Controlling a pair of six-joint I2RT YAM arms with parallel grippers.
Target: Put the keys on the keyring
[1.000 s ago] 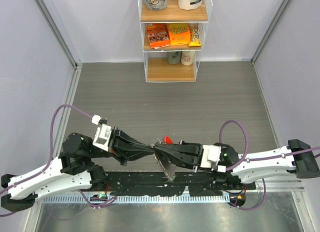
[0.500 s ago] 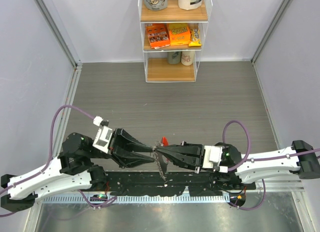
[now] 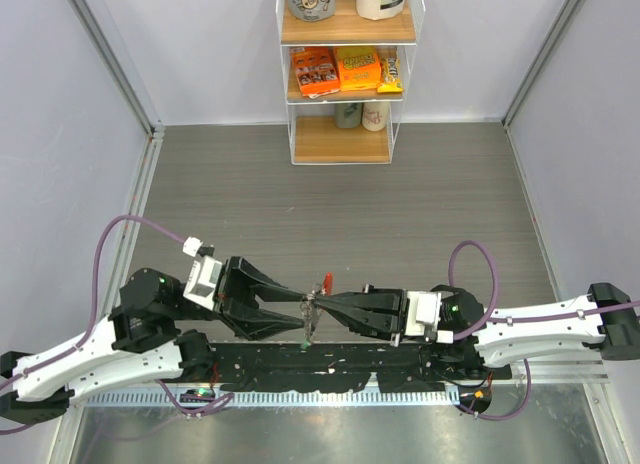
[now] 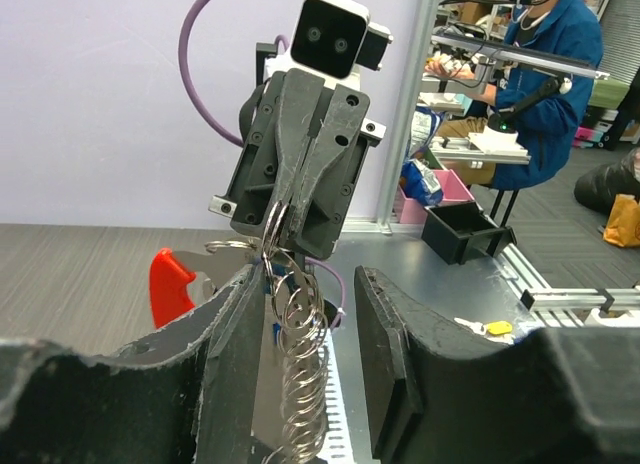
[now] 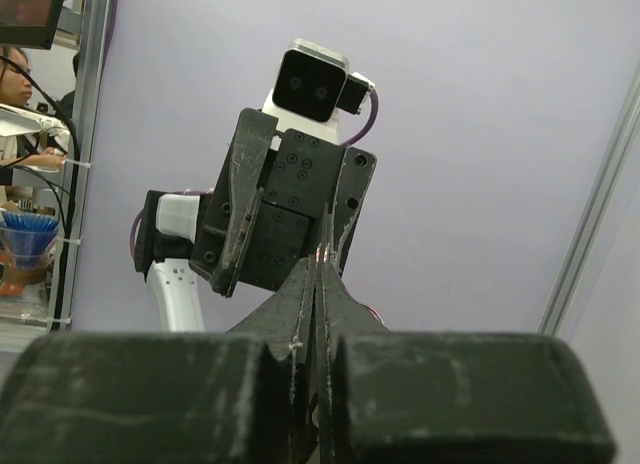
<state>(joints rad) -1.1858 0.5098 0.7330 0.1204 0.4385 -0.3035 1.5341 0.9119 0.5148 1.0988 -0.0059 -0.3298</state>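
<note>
Right gripper [image 3: 318, 306] is clamped tight on the keyring [image 4: 292, 319], which is held in the air above the middle of the counter's near edge. The fob [image 4: 170, 284] hangs beside it. Left gripper [image 3: 300, 315] stands wide apart, the rings dangling between its fingers, gripping nothing. Keys cannot be made out with certainty.

Risk: the hold is a thin fingertip pinch on metal. A misaligned closing by the left could twist the ring loose and drop it.

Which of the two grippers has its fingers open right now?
The left gripper: its fingers stand apart on either side of the hanging keyring, while the right gripper is clamped shut, pinching the keyring's top.
</note>
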